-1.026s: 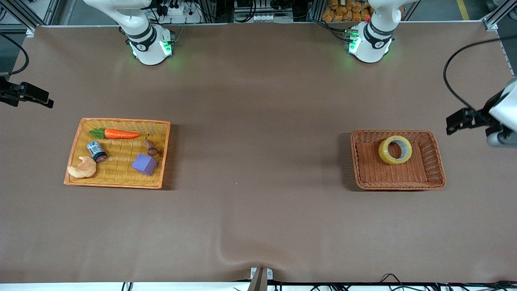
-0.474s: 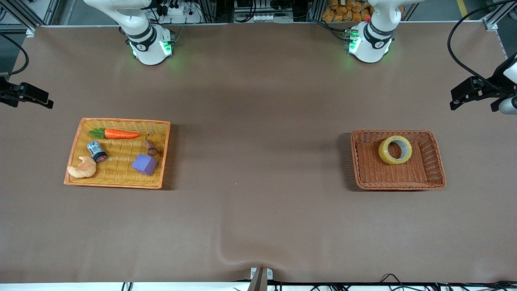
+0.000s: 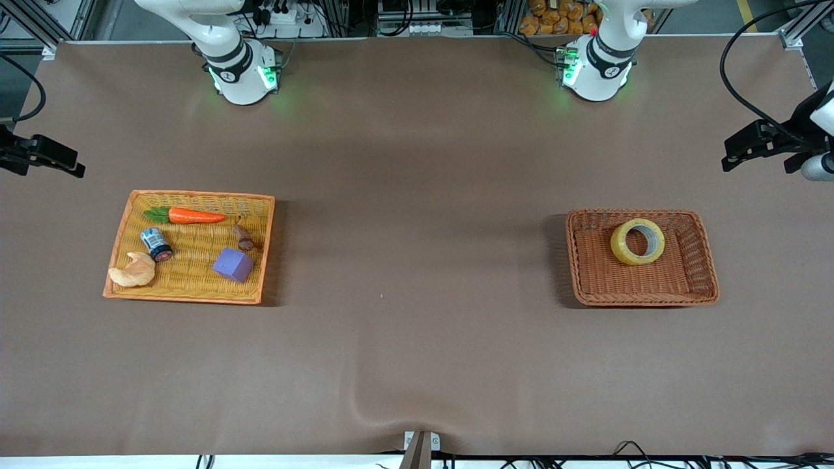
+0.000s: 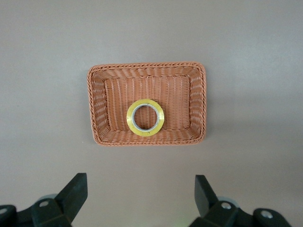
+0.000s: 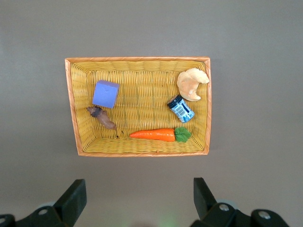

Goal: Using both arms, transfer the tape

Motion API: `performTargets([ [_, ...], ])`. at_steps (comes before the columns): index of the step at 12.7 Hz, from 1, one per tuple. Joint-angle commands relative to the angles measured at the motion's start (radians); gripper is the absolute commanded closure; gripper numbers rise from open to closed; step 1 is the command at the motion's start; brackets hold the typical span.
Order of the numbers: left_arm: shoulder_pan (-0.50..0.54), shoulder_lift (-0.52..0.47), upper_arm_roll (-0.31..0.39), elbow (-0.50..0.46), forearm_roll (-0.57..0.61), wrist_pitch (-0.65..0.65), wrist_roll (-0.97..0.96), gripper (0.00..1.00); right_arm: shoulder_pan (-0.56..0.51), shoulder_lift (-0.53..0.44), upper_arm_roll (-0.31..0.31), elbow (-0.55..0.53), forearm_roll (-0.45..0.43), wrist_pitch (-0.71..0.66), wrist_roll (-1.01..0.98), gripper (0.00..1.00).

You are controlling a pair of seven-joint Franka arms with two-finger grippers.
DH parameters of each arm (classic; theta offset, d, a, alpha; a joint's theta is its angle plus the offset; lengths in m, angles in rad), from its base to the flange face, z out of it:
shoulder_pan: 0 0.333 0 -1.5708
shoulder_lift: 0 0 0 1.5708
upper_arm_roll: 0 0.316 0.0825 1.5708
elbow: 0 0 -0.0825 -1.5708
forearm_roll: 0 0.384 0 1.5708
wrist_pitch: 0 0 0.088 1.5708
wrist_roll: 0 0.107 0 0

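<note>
Tape (image 3: pixel 637 241) lies flat in brown basket (image 3: pixel 690 286) at left arm's end of counter (image 3: pixel 417 339), against the wall farther from front cam. Left gripper (image 4: pixel 141 201) hangs high above basket, fingers (image 4: pixel 75 189) spread wide, tape well apart from them. Right gripper (image 5: pixel 137 198) waits high over yellow basket (image 5: pixel 71 113), fingers spread, nothing held.

The brown table (image 3: pixel 417 339) carries two baskets. The brown wicker basket (image 3: pixel 700 260) lies below the left gripper (image 4: pixel 141 201). The yellow basket (image 3: pixel 195 286) lies below the right gripper (image 5: pixel 140 201).
</note>
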Motion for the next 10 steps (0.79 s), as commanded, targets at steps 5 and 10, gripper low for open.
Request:
performTargets([
  [5,-0.012,-0.027,0.018,-0.014,-0.02,-0.008,0.008,0.0,-0.006,0.002,0.004,0.006,0.0,-0.003,-0.009,0.0],
  [10,-0.012,-0.027,0.018,-0.011,-0.02,-0.025,0.002,0.0,-0.007,0.002,0.004,0.004,0.024,-0.005,0.02,0.0],
])
